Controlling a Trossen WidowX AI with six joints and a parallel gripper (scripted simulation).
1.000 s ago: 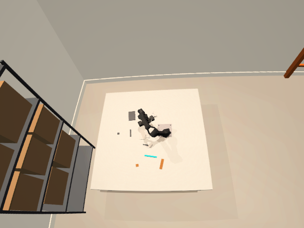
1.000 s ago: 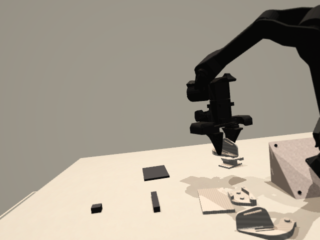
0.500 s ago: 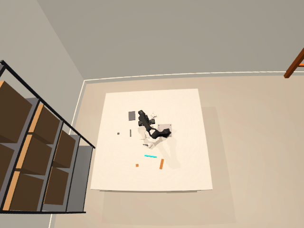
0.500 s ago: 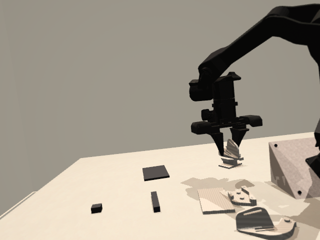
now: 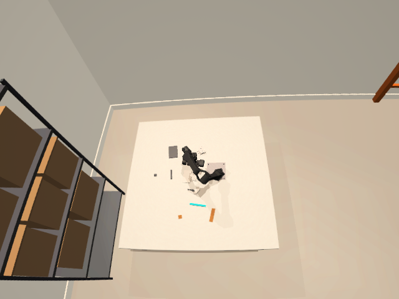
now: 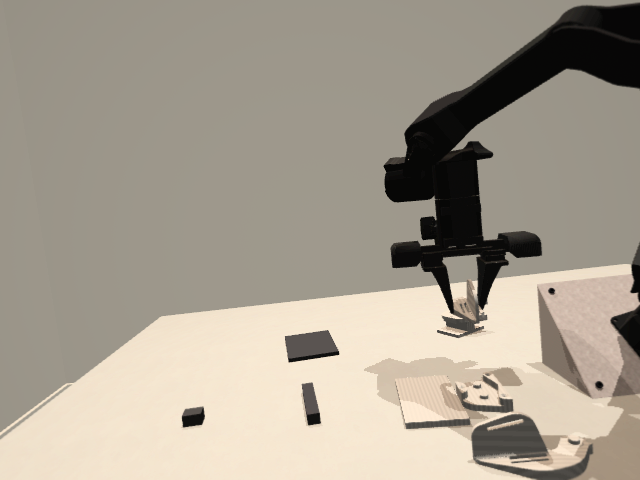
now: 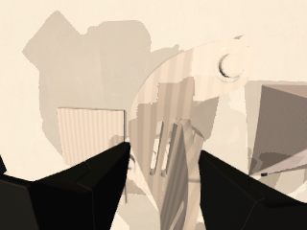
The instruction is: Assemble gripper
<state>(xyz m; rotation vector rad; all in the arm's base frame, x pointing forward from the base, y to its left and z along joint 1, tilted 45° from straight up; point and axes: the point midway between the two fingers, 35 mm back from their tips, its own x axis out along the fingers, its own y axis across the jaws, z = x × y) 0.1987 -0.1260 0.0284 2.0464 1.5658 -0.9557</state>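
My gripper points down, shut on one pale striped jaw. The jaw's upright slotted wall is between the fingers; its curved body with a round knob shows ahead of them in the wrist view. The other jaw lies on the table with its knob up. The base piece with two pins lies beside a flat striped plate. Another pale part with a flat foot stands further back, beyond the gripper. Which part is the housing plate I cannot tell.
A speckled wedge block stands right of the parts. A dark square, a dark bar and a dark cube lie left. A cyan bar and two orange blocks also lie on the table.
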